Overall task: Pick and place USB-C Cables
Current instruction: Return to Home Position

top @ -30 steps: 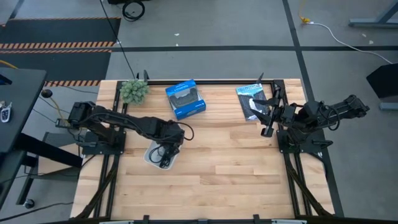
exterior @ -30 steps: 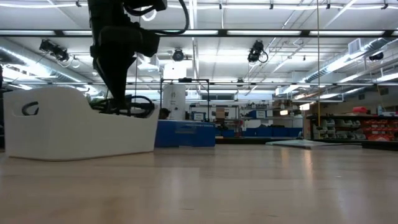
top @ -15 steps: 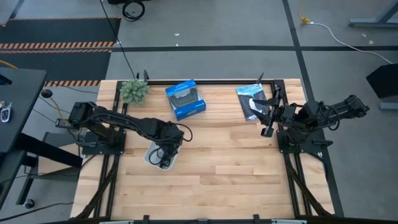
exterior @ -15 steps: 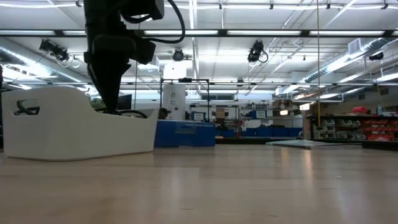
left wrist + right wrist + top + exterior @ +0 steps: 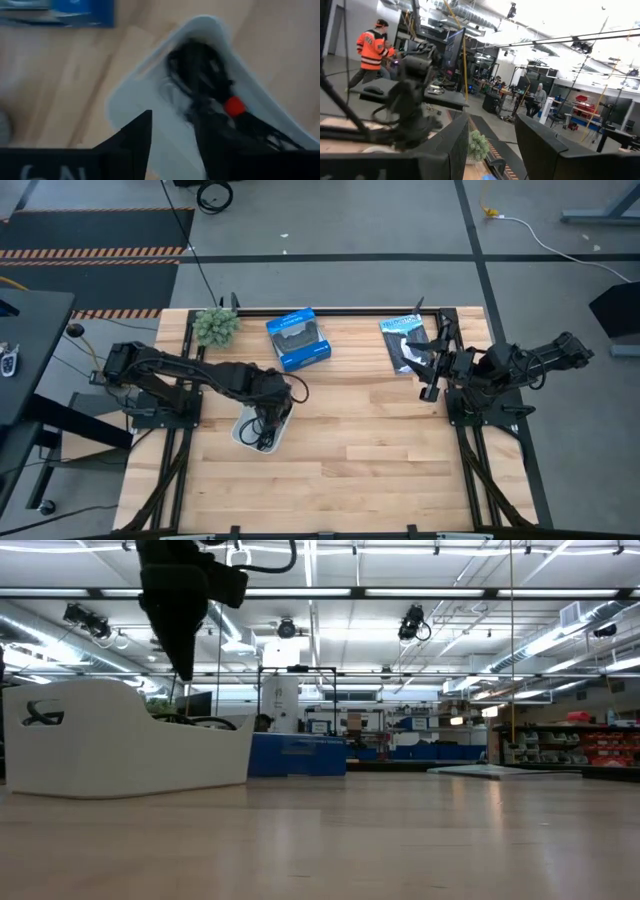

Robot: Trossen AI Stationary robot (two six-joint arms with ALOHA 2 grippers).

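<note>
A white tray (image 5: 243, 427) (image 5: 120, 740) stands on the table's left half. Black coiled cables (image 5: 263, 434) (image 5: 200, 80) lie in it, one with a red part (image 5: 233, 106). Their loops (image 5: 205, 722) show just above the tray's low wall in the low view. My left gripper (image 5: 268, 412) (image 5: 185, 670) (image 5: 172, 150) hangs open above the tray, pointing down, clear of the cables. My right gripper (image 5: 428, 385) (image 5: 490, 145) waits open near the table's right edge. A white cable shows on the floor beyond the table.
A blue box (image 5: 298, 338) and a black flat packet (image 5: 405, 340) lie along the far edge. A small green plant (image 5: 216, 326) sits at the far left corner. Bare wood fills the near half of the table. People stand in the room beyond.
My left gripper was down at the tray with a black cable loop at its fingertips, then rose straight up without it. The loop settled lower among the other cables in the tray. The right arm kept still.
</note>
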